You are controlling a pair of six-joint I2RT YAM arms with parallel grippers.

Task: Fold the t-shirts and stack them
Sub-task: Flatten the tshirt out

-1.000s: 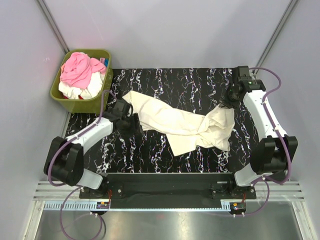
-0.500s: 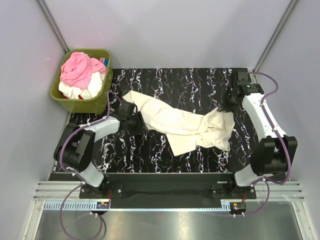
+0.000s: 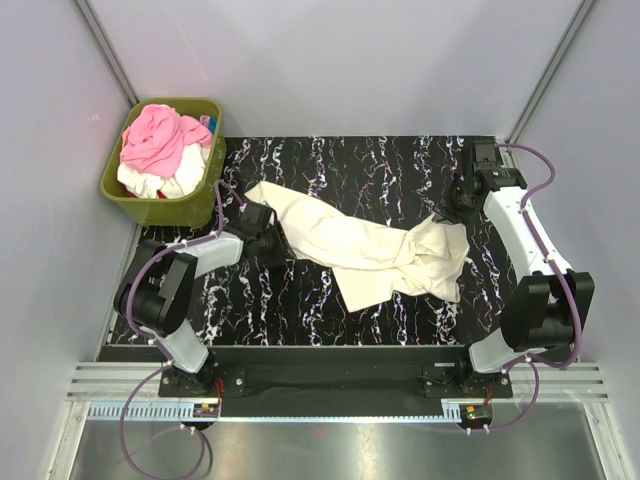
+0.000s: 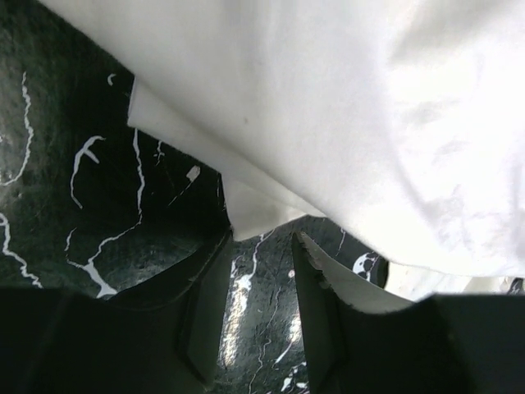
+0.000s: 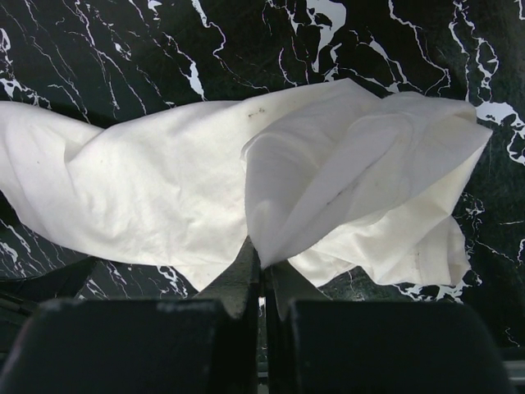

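Your olive basket (image 3: 113, 186) sits beside the far-left corner of the black marbled table (image 3: 350, 160), heaped with a pink shirt (image 3: 155, 135) and a white shirt (image 3: 160, 184). The cream t-shirt (image 3: 360, 250) lies crumpled across the table's middle, stretched from its left end to a bunched right end. Your left gripper (image 4: 261, 242) lies low at the left end, fingers apart, the hem at their tips. Your right gripper (image 5: 261, 256), reached far, is pinched on the bunched end.

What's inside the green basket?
In the green basket, a pink t-shirt lies bunched on top, with a white t-shirt under it. Those two cover most of what's deeper down, so the bottom cannot be seen.
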